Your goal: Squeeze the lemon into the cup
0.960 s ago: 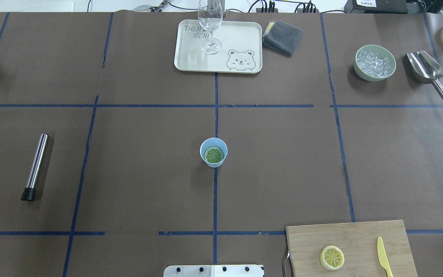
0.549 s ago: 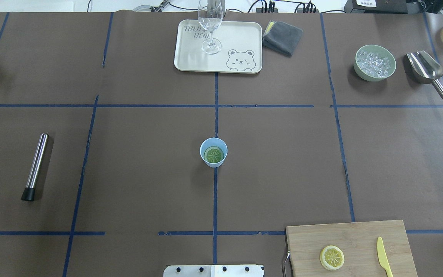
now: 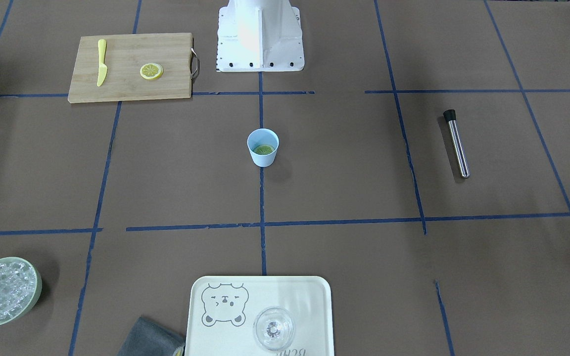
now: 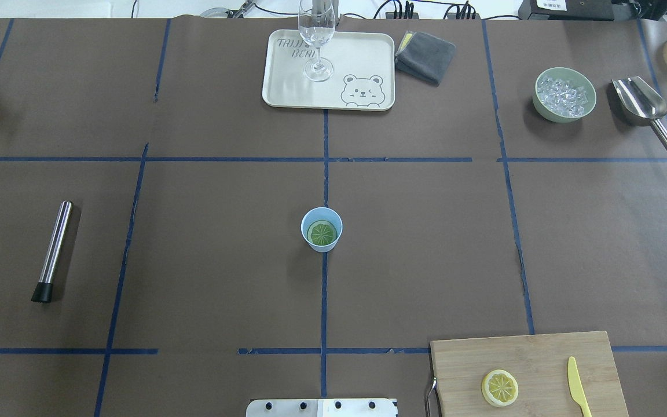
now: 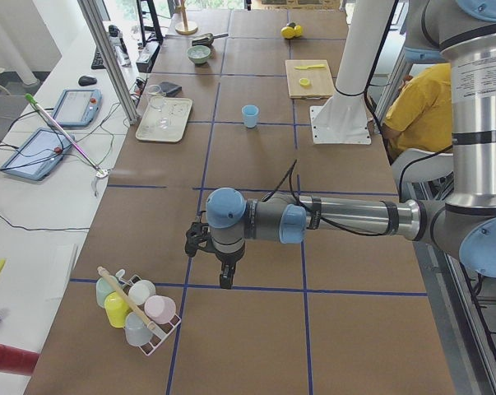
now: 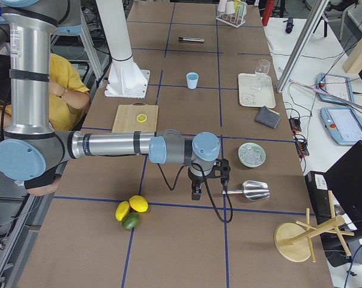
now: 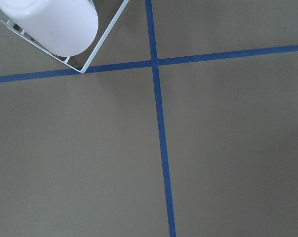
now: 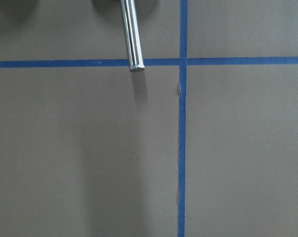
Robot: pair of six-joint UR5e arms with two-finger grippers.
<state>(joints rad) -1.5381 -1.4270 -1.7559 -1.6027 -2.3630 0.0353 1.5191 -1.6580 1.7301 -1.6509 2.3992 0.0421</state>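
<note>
Brown-papered table [image 4: 194, 260] (blue tape grid [image 4: 252, 159]), white side bench [image 5: 34, 214] with tablets [image 5: 75, 105]

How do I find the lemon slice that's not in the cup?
Look at the wooden cutting board at the table's near edge, on the robot's right. Two yellow things lie on it: the lemon slice is the flat round one, not the long knife. The other slice sits in the blue cup.
</note>
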